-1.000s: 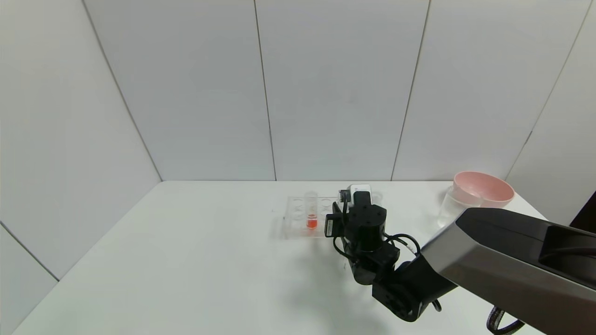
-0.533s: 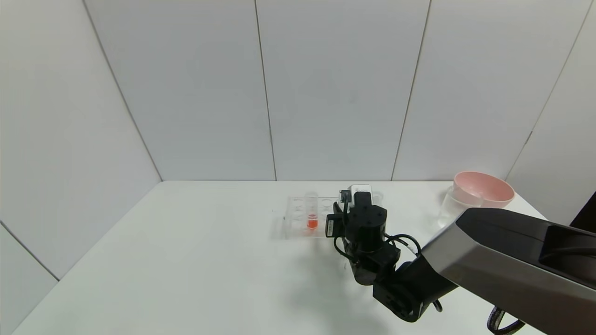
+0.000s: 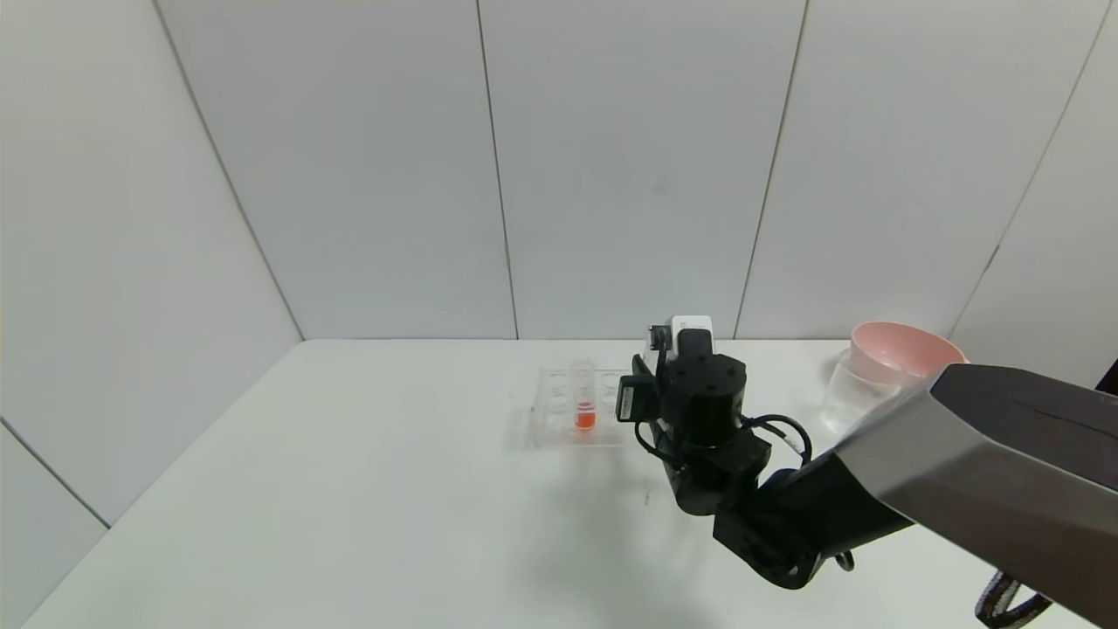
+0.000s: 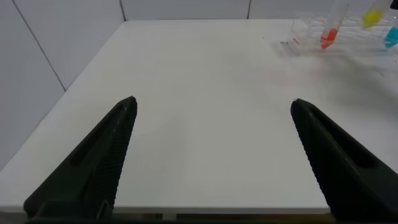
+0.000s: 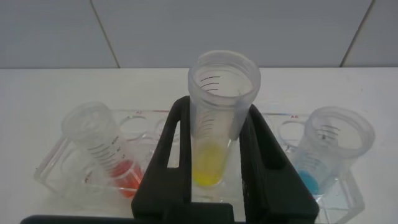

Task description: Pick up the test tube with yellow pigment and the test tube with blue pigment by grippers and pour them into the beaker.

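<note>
**A:** Entry, reading the bench left to right. The left gripper (image 4: 208, 155) is idling out over bare table (image 3: 349, 489), jaws standing wide apart, nothing between them. Next comes the clear tube rack (image 3: 559, 419), with the red-orange tube (image 3: 583, 404) sitting upright in it.

**B:** And the right gripper (image 5: 217, 168)?

**A:** It is clamping the test tube with yellow pigment (image 5: 217, 118) just below the rim, jaws drawn in tight on the glass. The tube is standing upright, its yellow liquid sitting low, just above the rack by the look of it. I cannot tell whether the round bottom is fully clear of its hole. The test tube with blue pigment (image 5: 326, 152) is waiting in the rack just beside it, on the side away from the red-orange one.

**B:** So the step in hand is the lift?

**A:** I am judging so. To do it well: be pulling straight up until the bottom is clear, not sideways, or the rack could tip and take the blue tube with it. Be keeping the tube vertical while carrying it rightward.

**B:** Destination?

**A:** The beaker (image 3: 847, 395), far right, touching or just in front of the pink bowl (image 3: 904, 354). Tilting only once the mouth is over the beaker, not the bowl.
</note>
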